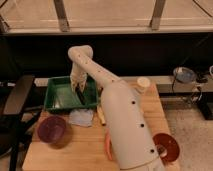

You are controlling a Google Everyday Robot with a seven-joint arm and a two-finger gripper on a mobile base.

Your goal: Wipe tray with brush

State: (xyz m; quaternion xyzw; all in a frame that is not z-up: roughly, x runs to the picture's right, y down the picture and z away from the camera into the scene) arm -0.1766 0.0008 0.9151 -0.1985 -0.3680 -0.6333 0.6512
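Note:
The green tray [59, 96] sits at the back left of the wooden table. My white arm reaches over it from the front, and the gripper [78, 87] points down into the tray's right half. The gripper is shut on the brush [81, 97], a slim black stick that slants down from the fingers towards the tray's front wall. The upper end of the brush is hidden in the gripper.
A purple bowl [51, 129] stands at the front left, with a grey-blue cloth [81, 117] and a yellowish item [100, 115] just in front of the tray. An orange carrot [107, 146] and a red plate [167, 146] flank the arm. A cup [143, 82] stands at the back right. A black chair [17, 100] is on the left.

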